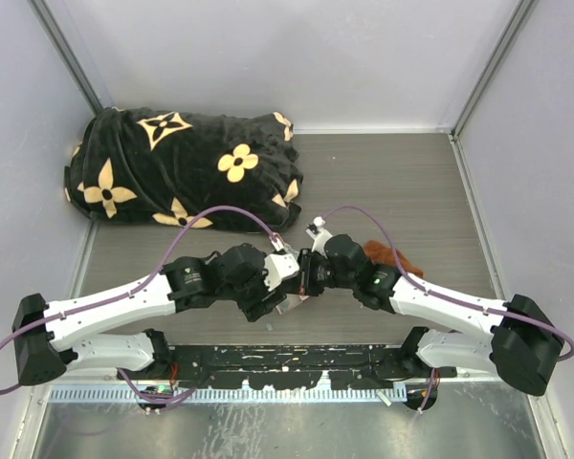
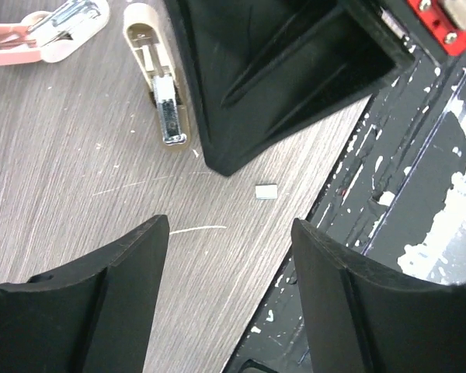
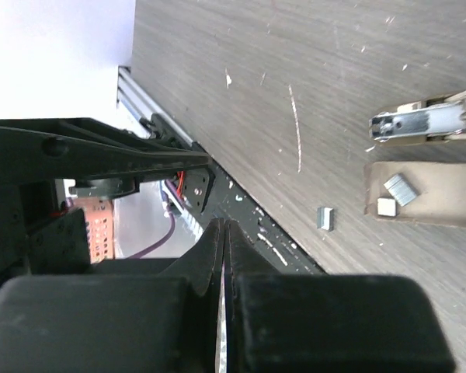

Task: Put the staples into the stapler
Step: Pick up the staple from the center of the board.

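Observation:
The stapler lies opened on the table. In the left wrist view its beige base with the metal inner part (image 2: 163,85) sits at the top, and its pink and white upper part (image 2: 39,35) at the top left. In the right wrist view the stapler (image 3: 427,123) is at the right, above the staple tray (image 3: 443,203), which holds two short pieces of staples (image 3: 400,189). One loose staple piece (image 2: 266,191) lies near the table's front edge, also in the right wrist view (image 3: 325,218). My left gripper (image 2: 229,225) is open and empty just short of it. My right gripper (image 3: 225,227) is shut, raised well above the table.
A black blanket with yellow flowers (image 1: 182,167) lies at the back left. A rust-brown cloth (image 1: 394,256) lies behind the right arm. The black mounting rail (image 2: 419,179) runs along the table's front edge. Grey walls close in the sides.

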`<state>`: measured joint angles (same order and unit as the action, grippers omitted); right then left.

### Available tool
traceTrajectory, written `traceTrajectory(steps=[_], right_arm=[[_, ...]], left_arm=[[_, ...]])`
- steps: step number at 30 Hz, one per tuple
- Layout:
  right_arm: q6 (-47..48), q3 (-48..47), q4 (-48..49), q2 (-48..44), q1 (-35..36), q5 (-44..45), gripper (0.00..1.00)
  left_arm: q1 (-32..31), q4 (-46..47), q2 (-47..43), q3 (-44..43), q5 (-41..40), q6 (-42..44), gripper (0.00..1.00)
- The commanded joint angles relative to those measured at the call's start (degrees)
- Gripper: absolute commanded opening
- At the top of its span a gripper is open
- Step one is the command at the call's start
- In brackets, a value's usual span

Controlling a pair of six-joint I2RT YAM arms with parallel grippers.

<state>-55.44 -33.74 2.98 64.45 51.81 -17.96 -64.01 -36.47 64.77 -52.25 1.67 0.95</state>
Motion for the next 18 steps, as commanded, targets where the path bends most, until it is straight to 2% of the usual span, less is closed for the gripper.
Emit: traceTrajectory(steps=[1,4,6,10,13,16,18], right_arm=[[4.3,0.6,0.5,-2.4,-1.0,4.1,0.0],[8.1,1.4,-1.6,-2.7,-1.0,6.1,0.01],[10.8,1.9,-2.9,-2.5,-0.8,6.6,0.03],[14.9,0.6,-8.1,-1.0,2.5,11.0,0.23],[15.9,-1.6,-12.7,1.9,8.7,18.4,0.3],[15.1,-3.5,-13.4,6.0,13.7,22.7,0.33],[15.1,-5.1,-13.5,8.4,16.6,25.0,0.34]], left_arm=[[1.2,3.1,-4.5,-1.0,-5.8,-3.2,0.69],[4.8,4.2,-7.4,-0.1,-5.3,-10.1,0.74],[8.9,7.1,-9.6,2.1,-1.7,-16.2,0.78],[18.9,11.9,-12.3,9.0,4.6,-29.2,0.79],[24.9,14.1,-13.4,14.1,8.6,-35.7,0.8],[32.4,13.4,-12.7,15.0,16.5,-36.7,0.8],[35.9,10.5,-12.3,13.0,18.2,-34.3,0.8]])
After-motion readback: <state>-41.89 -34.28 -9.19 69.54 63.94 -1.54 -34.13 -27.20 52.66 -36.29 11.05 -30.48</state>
